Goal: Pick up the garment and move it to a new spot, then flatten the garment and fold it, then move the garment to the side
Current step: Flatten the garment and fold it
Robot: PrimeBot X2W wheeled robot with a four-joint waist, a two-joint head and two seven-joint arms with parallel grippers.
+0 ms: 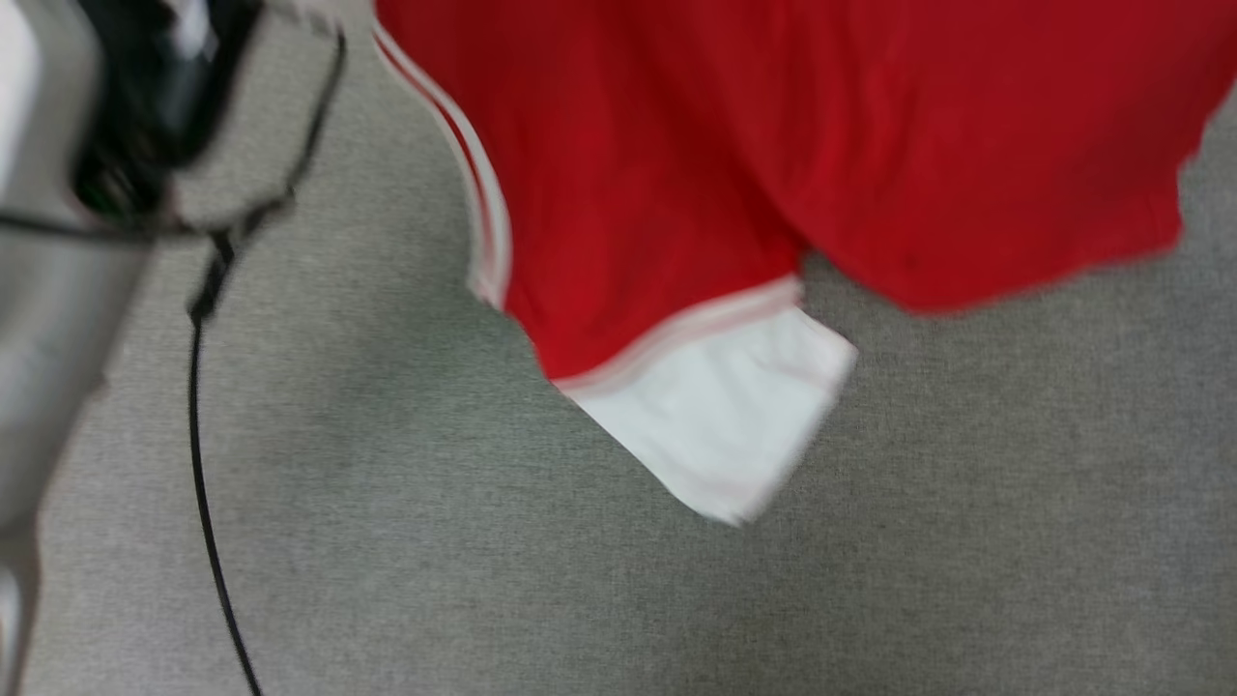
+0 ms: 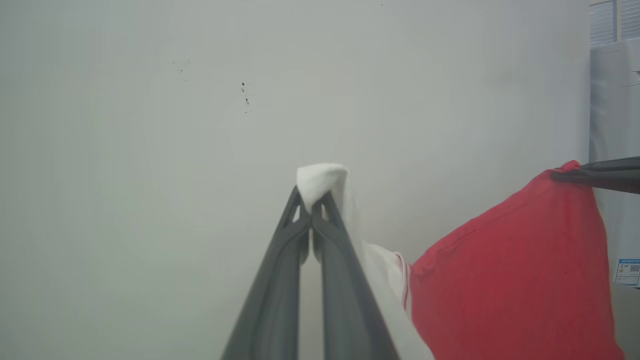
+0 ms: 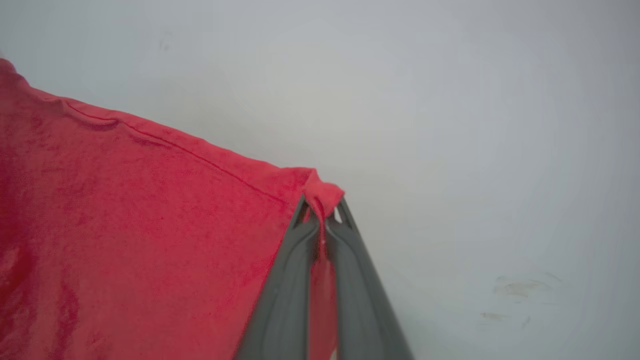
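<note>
The garment [image 1: 773, 145] hangs in the air above a grey cloth surface [image 1: 483, 541]; its red body spreads across the top of the head view and a white sleeve [image 1: 725, 416] dangles below. In the left wrist view my left gripper [image 2: 311, 200] is shut on a white fold of the garment [image 2: 515, 280], whose red body hangs to the right. My right gripper [image 3: 322, 210] is shut on a red corner of the garment [image 3: 125, 225] at its hem. The same right gripper [image 2: 600, 175] pinches the red corner at the far right of the left wrist view. The lettering is hidden.
A black cable [image 1: 203, 435] runs down the left of the grey surface. A pale robot arm part with a dark joint [image 1: 145, 97] fills the upper left corner, blurred. A plain pale wall [image 2: 200, 150] stands behind the grippers, with a white appliance [image 2: 615, 150] at the far right.
</note>
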